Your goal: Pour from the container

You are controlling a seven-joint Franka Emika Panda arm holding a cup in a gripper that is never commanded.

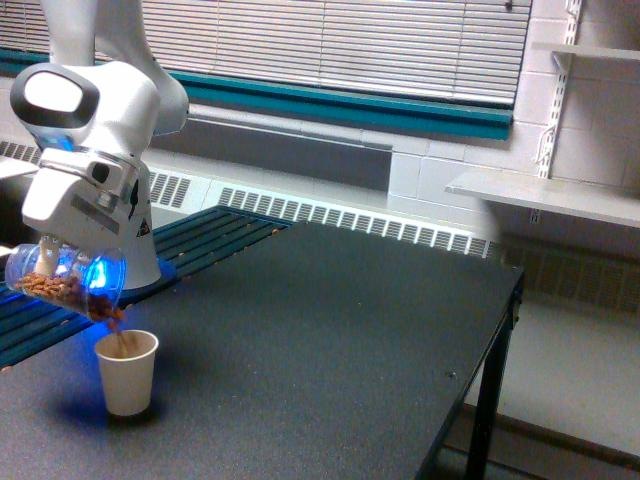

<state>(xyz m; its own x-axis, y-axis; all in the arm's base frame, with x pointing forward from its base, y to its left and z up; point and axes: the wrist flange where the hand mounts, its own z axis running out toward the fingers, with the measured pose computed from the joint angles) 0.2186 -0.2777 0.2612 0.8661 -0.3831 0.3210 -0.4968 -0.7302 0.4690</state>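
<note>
On the exterior view's left: one white robot arm [95, 110] leans over a dark table [330, 340].
Gripper: one gripper [62, 262], its fingers clamped on the container.
Container: one clear plastic container [62, 282], tipped nearly on its side, mouth down toward the exterior view's right, brown bits lying along its lower wall.
Blue light: glows through the container and onto the table below.
Paper cup: one small cream-white paper cup [126, 372], upright on the table, just under the container's mouth, brown bits falling into it.
Table top: otherwise bare.
Behind: one blue slatted surface [200, 235], a radiator grille [350, 222], window blinds [340, 45].
On the exterior view's right: two white wall shelves [545, 195].
</note>
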